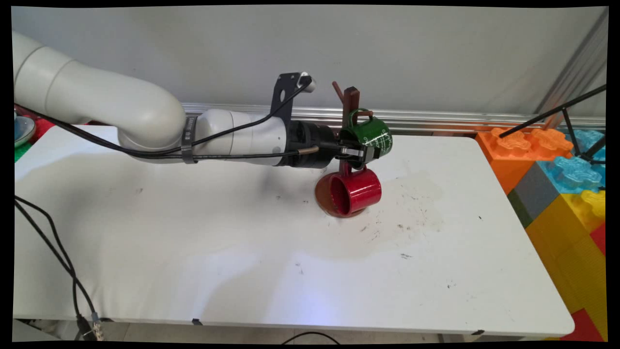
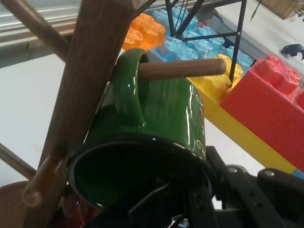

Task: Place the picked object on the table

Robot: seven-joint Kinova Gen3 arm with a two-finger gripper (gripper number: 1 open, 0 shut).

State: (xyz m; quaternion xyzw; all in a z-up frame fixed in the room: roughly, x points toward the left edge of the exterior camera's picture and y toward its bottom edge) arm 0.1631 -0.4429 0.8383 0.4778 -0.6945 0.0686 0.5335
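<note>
Main view: gripper at frame centre, fingers clamped on green mug's rim, handle looped over wooden rack peg; red mug hanging below, above white surface. Hand view: peg through handle; release not yet made.

White table, grey wall (bare)

The arm reaches level rightward (cables trailing), end effector horizontal.
</note>
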